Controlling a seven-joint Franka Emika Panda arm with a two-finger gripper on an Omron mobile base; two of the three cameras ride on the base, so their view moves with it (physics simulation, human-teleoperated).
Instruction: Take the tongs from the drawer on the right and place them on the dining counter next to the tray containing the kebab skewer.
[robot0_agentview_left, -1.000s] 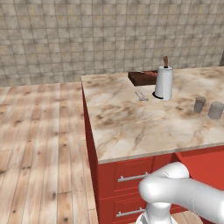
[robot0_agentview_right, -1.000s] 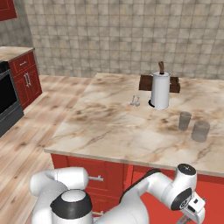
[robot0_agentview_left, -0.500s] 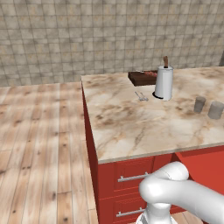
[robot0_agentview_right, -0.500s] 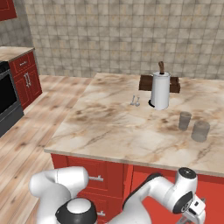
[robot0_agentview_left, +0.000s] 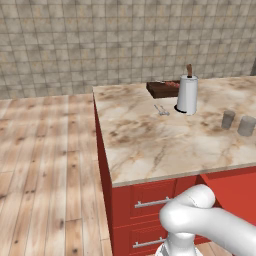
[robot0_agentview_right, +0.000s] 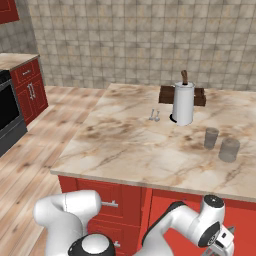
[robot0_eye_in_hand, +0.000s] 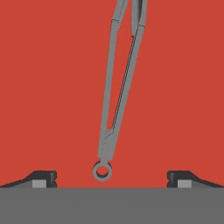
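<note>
A: How does the gripper (robot0_eye_in_hand: 111, 177) stand?

B: Spread wide, gripping nothing. In the hand view its two dark fingertips (robot0_eye_in_hand: 43, 177) sit far apart, and the tongs (robot0_eye_in_hand: 120, 83) lie between them on a flat red surface (robot0_eye_in_hand: 52, 87), ring end nearest the gripper, arms running away.

A: And the room beyond?

B: The dining counter (robot0_agentview_left: 150, 145) has a beige, brown-veined marble top over a red base with drawers. Towards its far edge sits the tray (robot0_agentview_left: 161, 89), with a white paper towel roll (robot0_agentview_left: 187, 94) just before it. A small silvery utensil (robot0_agentview_left: 161, 109) lies near the roll; two grey cups (robot0_agentview_left: 238, 122) stand well apart from it.

A: Floor, walls?

B: Wood plank floor (robot0_agentview_left: 45, 165), tiled stone wall (robot0_agentview_left: 100, 40). In the right base view red cabinets (robot0_agentview_right: 30, 90) stand at the left.
</note>
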